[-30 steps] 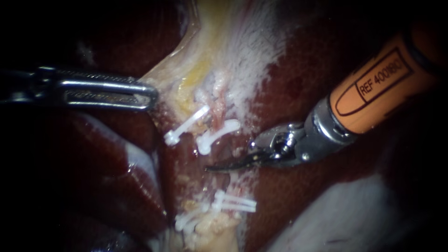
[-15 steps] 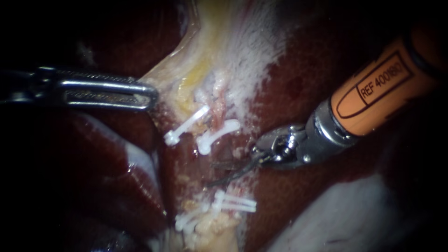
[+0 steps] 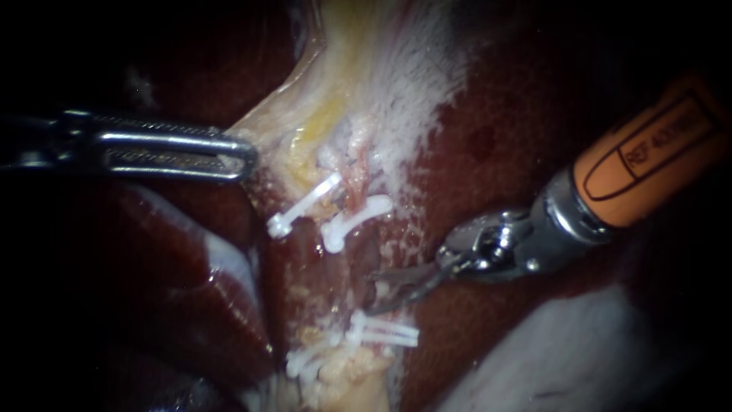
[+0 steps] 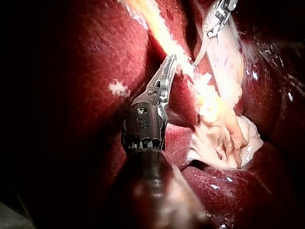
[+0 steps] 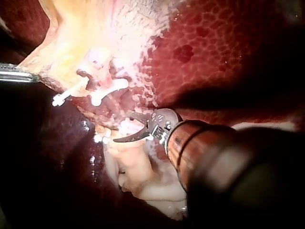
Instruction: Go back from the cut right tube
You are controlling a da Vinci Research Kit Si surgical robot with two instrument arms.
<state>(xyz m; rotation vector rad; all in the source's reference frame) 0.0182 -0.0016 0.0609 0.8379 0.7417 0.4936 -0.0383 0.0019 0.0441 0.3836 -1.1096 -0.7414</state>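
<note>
The right tube lies cut, its upper stump under a white clip point(image 3: 354, 217) and its lower stump under several white clips point(image 3: 381, 332). A dark gap point(image 3: 366, 255) parts the two ends. My right instrument point(image 3: 374, 295), with an orange shaft and thin curved blades, hangs just right of that gap. Its blades stand open with nothing between them, which the right wrist view point(image 5: 121, 127) also shows. Another white clip point(image 3: 303, 204) sits on the left tube. My left instrument point(image 3: 244, 156) is shut on the pale edge of the gallbladder point(image 3: 290, 126), holding it to the left point(image 4: 170, 61).
Dark red liver point(image 3: 518, 130) surrounds the field. Pale frayed tissue point(image 3: 412, 91) runs upward from the clips. A yellowish stump of tissue point(image 3: 343, 378) lies below the lower clips. A pale lobe point(image 3: 564, 351) sits under the right instrument's shaft.
My right instrument has drawn back to the right, away from the cut gap, and its blades have gone from shut to open. The left instrument and the clips have not moved.
</note>
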